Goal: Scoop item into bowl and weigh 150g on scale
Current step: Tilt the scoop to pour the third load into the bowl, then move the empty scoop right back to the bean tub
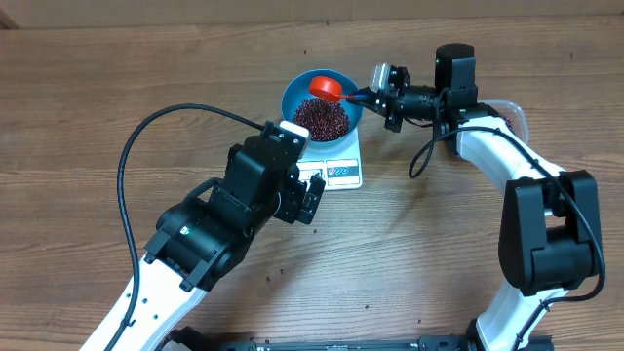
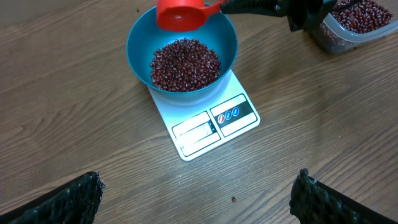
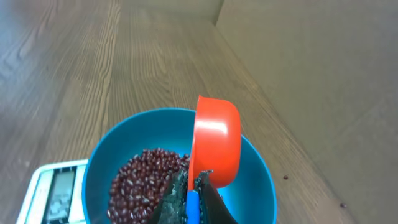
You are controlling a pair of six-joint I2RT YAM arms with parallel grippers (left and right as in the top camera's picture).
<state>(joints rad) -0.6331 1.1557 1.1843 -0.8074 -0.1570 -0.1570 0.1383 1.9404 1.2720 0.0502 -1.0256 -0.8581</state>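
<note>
The wooden table (image 1: 97,97) takes up most of what I see, with both arms reaching in over it. The left gripper (image 1: 312,200) hovers with its fingers (image 2: 81,199) spread wide and released, holding nothing. The white scale (image 2: 214,121) lies on the table just ahead of those open fingertips, with its display strip turned towards them, though I cannot read the display. The blue bowl (image 2: 137,43) stands on the scale's far half, farther out from the left fingers. It sits directly beneath the tips of the right gripper (image 1: 369,96). That gripper's fingers (image 3: 177,199) are clenched tight on the handle of a red-orange scoop (image 3: 214,140). The scoop's cup juts out just past the fingertips and is tipped on its side above the bowl's far rim. A clear plastic tub (image 2: 357,25) sits behind the right fingers, beside that arm, with more beans in it. The dark red beans (image 2: 185,63) lie in a loose heap on the bowl's floor, below the scoop and between the two grippers. A single stray speck (image 2: 234,200) lies on the wood between the left fingertips.
</note>
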